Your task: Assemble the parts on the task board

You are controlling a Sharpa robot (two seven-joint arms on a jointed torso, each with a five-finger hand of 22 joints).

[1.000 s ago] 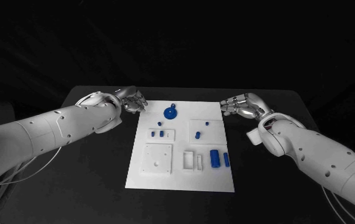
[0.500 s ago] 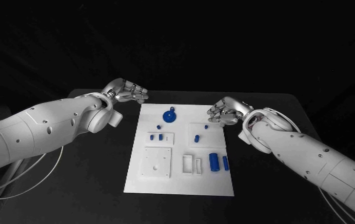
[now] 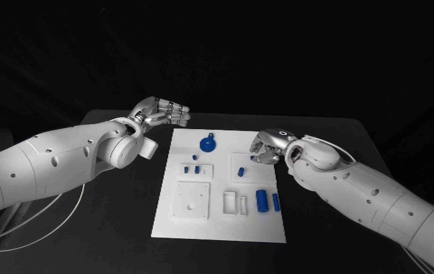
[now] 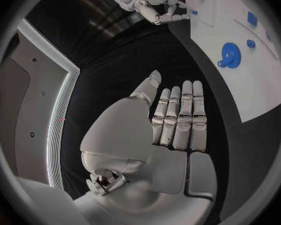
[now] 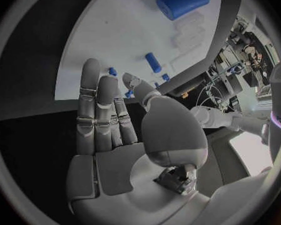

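The white task board lies in the middle of the black table. On it are a blue gear-shaped part, small blue pegs, a blue peg and two blue cylinders. My left hand hovers off the board's far left corner, fingers straight and together, holding nothing. My right hand is over the board's right edge, beside the raised square block. In the right wrist view its fingers stretch out over the board with nothing in them. The left wrist view shows the left hand flat, the gear beyond it.
Bare black table surrounds the board on both sides. White raised blocks and slotted holders stand on the board's near half. My right hand also appears in the left wrist view, beside the board.
My right hand has moved left and nearer, from off the board's far right corner to over its right edge. My left hand has risen and opened its fingers towards the board.
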